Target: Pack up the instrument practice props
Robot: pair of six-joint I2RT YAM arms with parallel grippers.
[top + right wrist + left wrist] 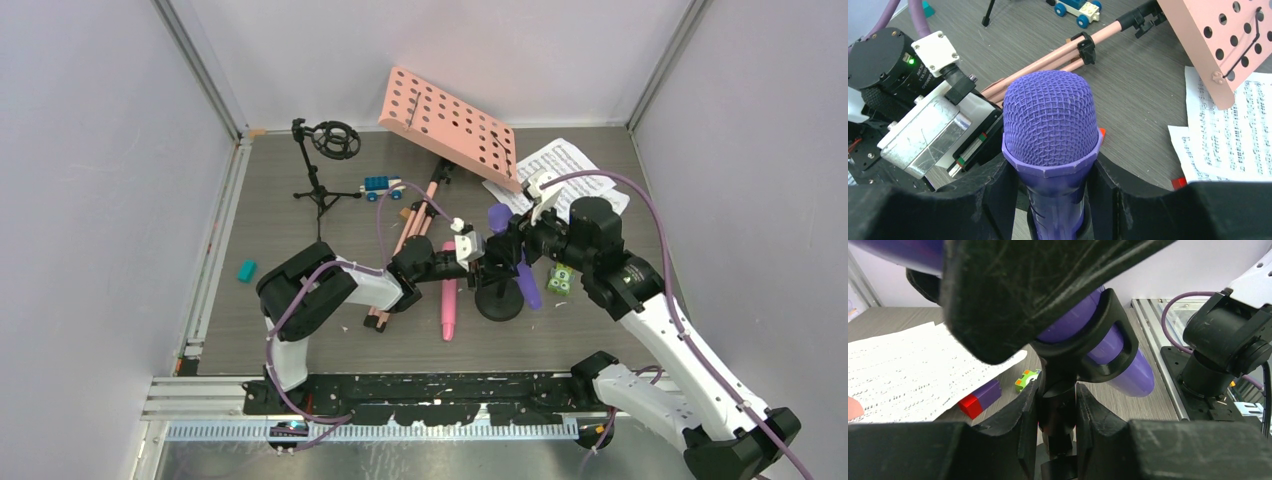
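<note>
A purple microphone [527, 277] sits in the clip of a black mic mount [498, 302] with a round base. My left gripper [1057, 401] is shut on that mount's black stem [1058, 412], below the clip. My right gripper [1050, 167] is shut on the purple microphone [1050, 120], just under its mesh head. A pink tube-shaped object lies flat beside the base. The pink music rack [452, 125] lies tipped over, its tripod legs [412, 235] pointing toward me. White sheet-music pages [562, 170] lie at the back right. A second black mic mount [322, 165] stands at the back left.
A blue toy car [381, 187] rests near the standing mount. A teal block [246, 270] lies at the left edge, a green block [560, 280] by my right arm, and a red-and-purple block [980, 399] at the edge of the pages. Walls close in both sides.
</note>
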